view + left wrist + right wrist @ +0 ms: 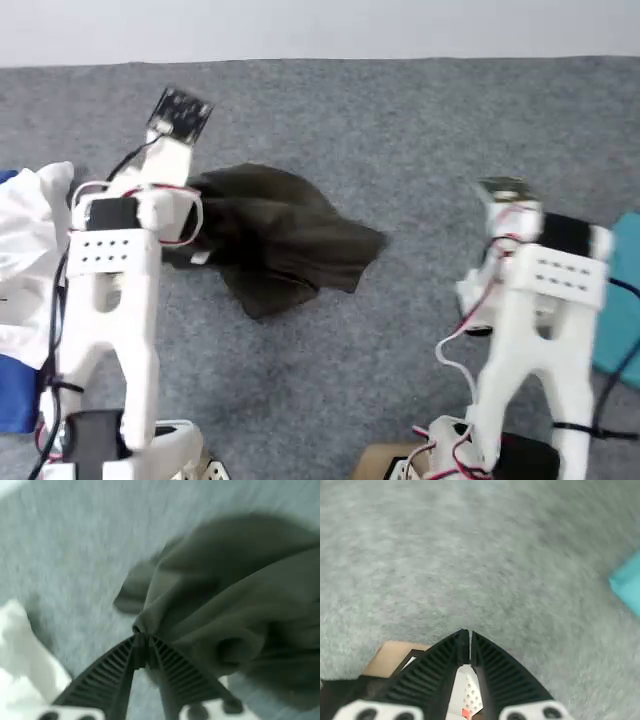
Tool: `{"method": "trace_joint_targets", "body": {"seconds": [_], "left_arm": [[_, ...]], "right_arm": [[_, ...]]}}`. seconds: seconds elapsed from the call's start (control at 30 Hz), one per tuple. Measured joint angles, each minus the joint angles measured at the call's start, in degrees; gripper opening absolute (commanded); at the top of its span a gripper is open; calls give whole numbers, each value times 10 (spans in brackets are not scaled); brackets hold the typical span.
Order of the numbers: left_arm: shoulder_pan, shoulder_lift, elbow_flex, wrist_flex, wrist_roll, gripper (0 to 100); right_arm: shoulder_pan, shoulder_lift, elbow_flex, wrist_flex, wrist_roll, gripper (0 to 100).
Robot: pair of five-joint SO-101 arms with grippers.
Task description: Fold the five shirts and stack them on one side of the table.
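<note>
**Left claw (pixel 142 645) pinches the dark shirt (pixel 285 245)**

The left claw is closed tight on a bunched bit of the dark shirt. The right claw (pixel 469 642) is closed on nothing, over the grey table (pixel 420 130). The shirt lies crumpled mid-table, past the left arm.

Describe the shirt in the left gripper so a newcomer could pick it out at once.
On the grey table, look near the middle. The crumpled dark shirt is there, a fold pinched in the left gripper. It is the only dark one: the white shirt and blue cloth sit at one edge, the teal cloth at the other.
</note>
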Motion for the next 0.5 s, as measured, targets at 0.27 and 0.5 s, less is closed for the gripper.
{"method": "trace_joint_targets", "body": {"seconds": [0.27,0.5], "left_arm": [[-121,41,10,-4,-53,142],[-161,43,10,-4,-55,142]], "right_arm": [[-211,0,0,-39,0,224],[-235,81,0,-140,0,206]]}}
